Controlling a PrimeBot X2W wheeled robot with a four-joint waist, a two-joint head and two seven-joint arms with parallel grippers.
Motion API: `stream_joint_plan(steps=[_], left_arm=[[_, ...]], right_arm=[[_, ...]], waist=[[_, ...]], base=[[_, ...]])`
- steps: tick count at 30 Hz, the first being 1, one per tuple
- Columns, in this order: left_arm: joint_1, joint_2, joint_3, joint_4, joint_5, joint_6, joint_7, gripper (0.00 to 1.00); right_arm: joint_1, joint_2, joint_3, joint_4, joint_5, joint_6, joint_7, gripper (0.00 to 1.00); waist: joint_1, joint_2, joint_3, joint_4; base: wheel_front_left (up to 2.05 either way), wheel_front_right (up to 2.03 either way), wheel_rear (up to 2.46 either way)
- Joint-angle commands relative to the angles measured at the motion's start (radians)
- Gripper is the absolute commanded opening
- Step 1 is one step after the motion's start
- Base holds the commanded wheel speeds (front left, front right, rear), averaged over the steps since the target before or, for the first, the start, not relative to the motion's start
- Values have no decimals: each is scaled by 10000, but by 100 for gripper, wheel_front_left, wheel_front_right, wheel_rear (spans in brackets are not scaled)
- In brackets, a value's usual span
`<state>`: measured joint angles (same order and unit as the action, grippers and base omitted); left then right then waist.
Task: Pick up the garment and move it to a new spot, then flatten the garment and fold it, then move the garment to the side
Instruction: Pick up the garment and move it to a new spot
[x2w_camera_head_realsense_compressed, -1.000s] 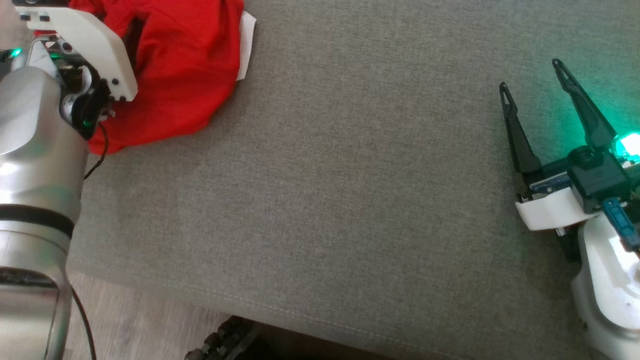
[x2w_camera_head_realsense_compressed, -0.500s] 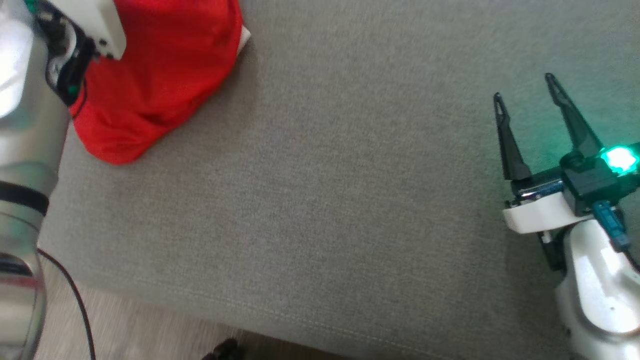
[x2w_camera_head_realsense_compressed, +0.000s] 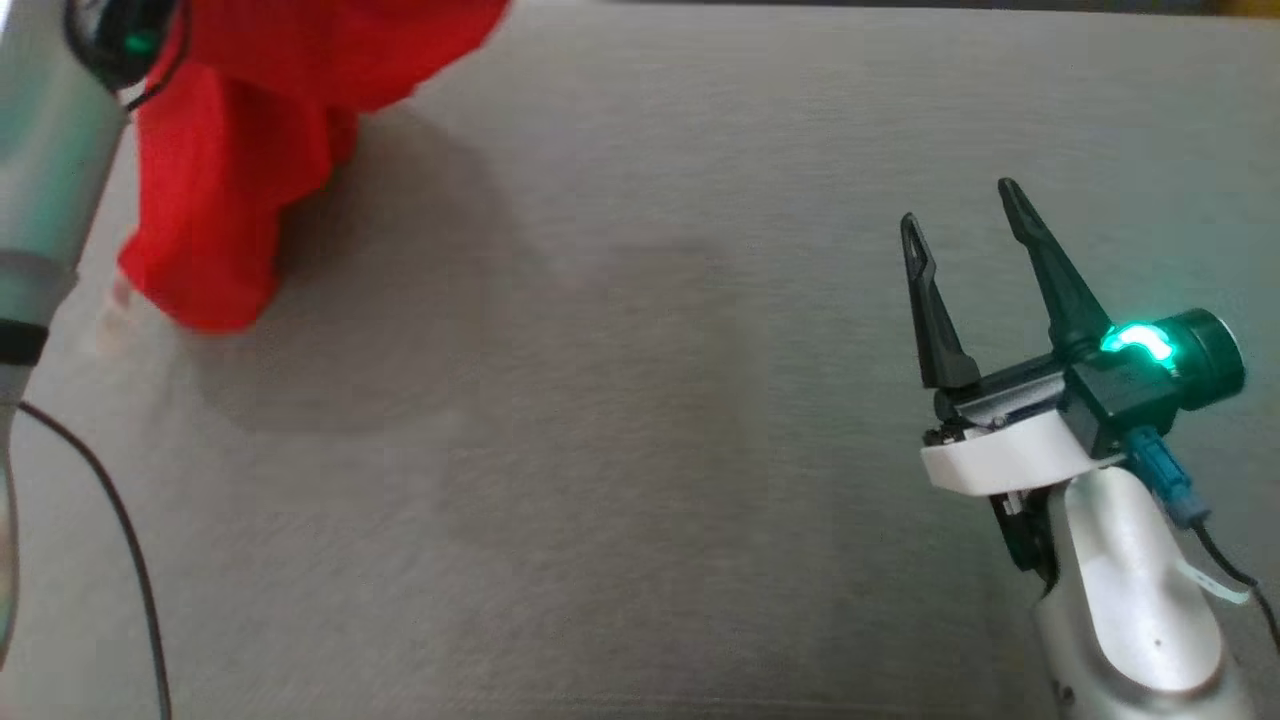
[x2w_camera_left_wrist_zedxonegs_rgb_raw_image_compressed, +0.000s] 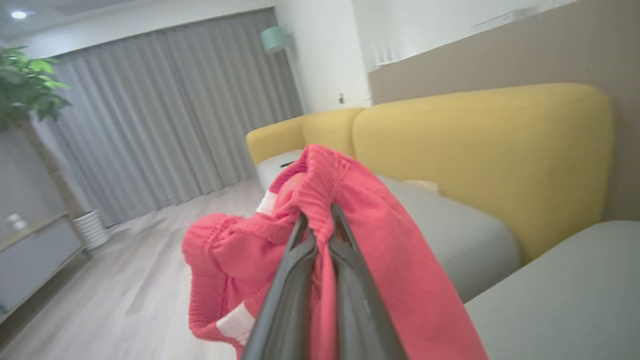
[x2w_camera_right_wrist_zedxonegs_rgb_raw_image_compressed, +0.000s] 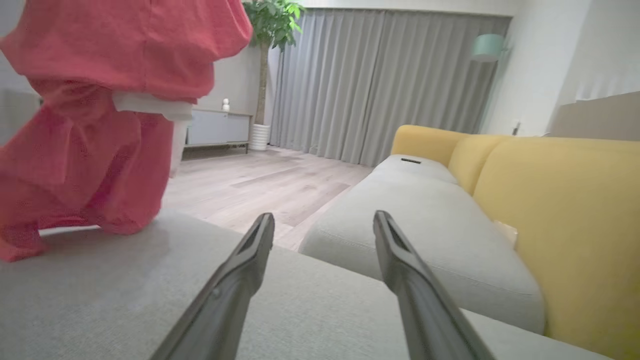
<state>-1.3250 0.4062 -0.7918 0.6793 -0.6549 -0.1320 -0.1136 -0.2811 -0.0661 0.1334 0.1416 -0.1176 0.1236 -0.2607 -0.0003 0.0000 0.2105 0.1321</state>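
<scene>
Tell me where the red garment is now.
In the head view's upper left, on the robot's left side, the red garment hangs pinched in the left gripper, its lower end on the grey cushion, far from the right gripper.

The garment (x2w_camera_head_realsense_compressed: 230, 200) is bright red, soft cloth with a ribbed, gathered band and a few white patches. It is bunched, not flat. It hangs in heavy folds from the left gripper (x2w_camera_left_wrist_zedxonegs_rgb_raw_image_compressed: 318, 216), whose fingers are pressed together on a fold of the gathered band. Seen from the head, it sits at about ten o'clock over the cushion (x2w_camera_head_realsense_compressed: 640, 400), narrowing to a rounded lobe at its seven o'clock end. From the right wrist it also shows at ten o'clock. There a white strip peeks from under the upper bulk, and the lowest folds seem to touch the cushion.
</scene>
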Motion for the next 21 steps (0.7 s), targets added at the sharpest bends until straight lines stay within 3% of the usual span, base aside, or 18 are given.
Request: stream_joint_plan(steps=[1, 5, 10, 16, 21], left_arm=[[-776, 329, 221, -479, -263, 14, 63, 0], [-891, 115, -95, -908, -541, 14, -21, 0], [-738, -460, -431, -813, -370, 20, -659, 0], [219, -1057, -1123, -614, -256, 17, -1034, 0], [2267, -1710, -1520, -531, -352, 88, -1404, 0]], right_arm=[[-171, 145, 316, -438, 244, 71, -11, 100], [-270, 154, 680, -793, 887, 71, -11, 100], [-267, 156, 757, -1084, 1223, 71, -11, 100], [-163, 157, 759, -1209, 1404, 71, -11, 100], [-52, 157, 670, -1206, 1500, 71, -11, 100]], waist=[[3, 0, -596, -1512], [3, 0, -462, -2686], [3, 0, -172, -3678], [3, 0, 117, -4143], [3, 0, 340, -4213]], base=[[0, 0, 0], [0, 0, 0], [0, 0, 0], [0, 0, 0], [0, 0, 0]])
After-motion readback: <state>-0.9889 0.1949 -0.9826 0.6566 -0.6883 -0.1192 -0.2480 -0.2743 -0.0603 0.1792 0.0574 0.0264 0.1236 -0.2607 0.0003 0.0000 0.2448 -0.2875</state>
